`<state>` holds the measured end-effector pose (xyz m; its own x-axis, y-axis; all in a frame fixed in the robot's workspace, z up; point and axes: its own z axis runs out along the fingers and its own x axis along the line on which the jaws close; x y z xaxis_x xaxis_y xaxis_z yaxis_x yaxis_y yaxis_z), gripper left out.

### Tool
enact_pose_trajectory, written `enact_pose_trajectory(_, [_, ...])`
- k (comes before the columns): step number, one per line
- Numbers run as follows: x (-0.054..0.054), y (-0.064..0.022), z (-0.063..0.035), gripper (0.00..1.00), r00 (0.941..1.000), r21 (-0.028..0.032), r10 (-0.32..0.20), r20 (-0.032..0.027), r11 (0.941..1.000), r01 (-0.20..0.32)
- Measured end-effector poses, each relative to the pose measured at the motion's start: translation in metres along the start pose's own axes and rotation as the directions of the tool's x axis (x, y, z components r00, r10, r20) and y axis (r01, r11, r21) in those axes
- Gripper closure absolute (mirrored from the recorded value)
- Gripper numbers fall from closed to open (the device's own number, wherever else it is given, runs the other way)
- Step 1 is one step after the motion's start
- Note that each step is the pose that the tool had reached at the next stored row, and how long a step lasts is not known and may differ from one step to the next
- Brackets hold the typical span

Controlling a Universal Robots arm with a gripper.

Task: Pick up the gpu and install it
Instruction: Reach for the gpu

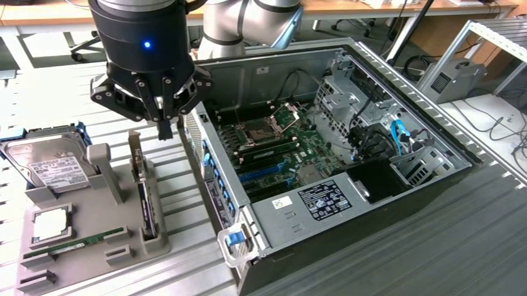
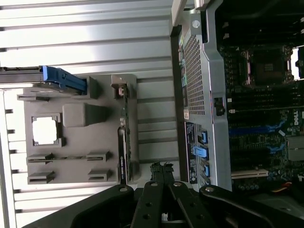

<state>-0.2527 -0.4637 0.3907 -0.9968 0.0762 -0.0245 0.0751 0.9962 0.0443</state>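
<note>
Black robot gripper [image 1: 165,128], fingers closed on nothing, hovers above the thin black-and-green gpu card [image 1: 147,206] standing on edge in the grey plastic holder [image 1: 82,262]; a clean pick likely needs fingers centred squarely across its upper edge.

A silver-grey jointed robot arm [image 1: 240,24] bends in from the top of the exterior view and ends in a glossy black cylindrical wrist housing [image 1: 138,28] with a small blue light [image 1: 147,44] glowing on it. Beneath hangs a black metal two-finger gripper [image 1: 165,126], pointing straight down, its angled linkages [image 1: 108,95] spread to either side and its narrow fingers pressed together; the wrist view shows the fingertips [image 2: 156,170] meeting.
</note>
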Motion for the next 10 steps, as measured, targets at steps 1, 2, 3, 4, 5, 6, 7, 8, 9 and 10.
enact_pose_trajectory(1, [0.0000, -0.0004, 0.0000, 0.89, 1.0000, 0.0000, 0.000, 0.0000, 1.0000, 0.000])
enact_pose_trajectory(2, [-0.0001, -0.0007, 0.0000, 0.89, 1.0000, 0.0000, 0.000, 0.0000, 1.0000, 0.000])
enact_pose_trajectory(3, [-0.0001, -0.0011, 0.0000, 0.89, 1.0000, 0.0000, 0.000, 0.0000, 1.0000, 0.000])
enact_pose_trajectory(4, [-0.0001, -0.0014, 0.0000, 0.89, 1.0000, -0.0001, 0.000, 0.0001, 1.0000, 0.000])
enact_pose_trajectory(5, [-0.0001, -0.0017, 0.0000, 0.89, 1.0000, 0.0000, 0.000, 0.0000, 1.0000, 0.000])
enact_pose_trajectory(6, [-0.0001, -0.0021, 0.0000, 0.89, 1.0000, 0.0000, 0.000, 0.0000, 1.0000, 0.000])
enact_pose_trajectory(7, [-0.0002, -0.0024, 0.0000, 0.89, 1.0000, -0.0001, 0.000, 0.0000, 1.0000, 0.000])
enact_pose_trajectory(8, [-0.0002, -0.0027, 0.0001, 0.89, 1.0000, -0.0001, 0.000, 0.0001, 1.0000, 0.000])
enact_pose_trajectory(9, [-0.0002, -0.0032, 0.0000, 0.89, 1.0000, 0.0000, 0.000, 0.0000, 1.0000, 0.000])
enact_pose_trajectory(10, [-0.0003, -0.0035, 0.0000, 0.89, 1.0000, 0.0000, 0.000, 0.0000, 1.0000, 0.000])
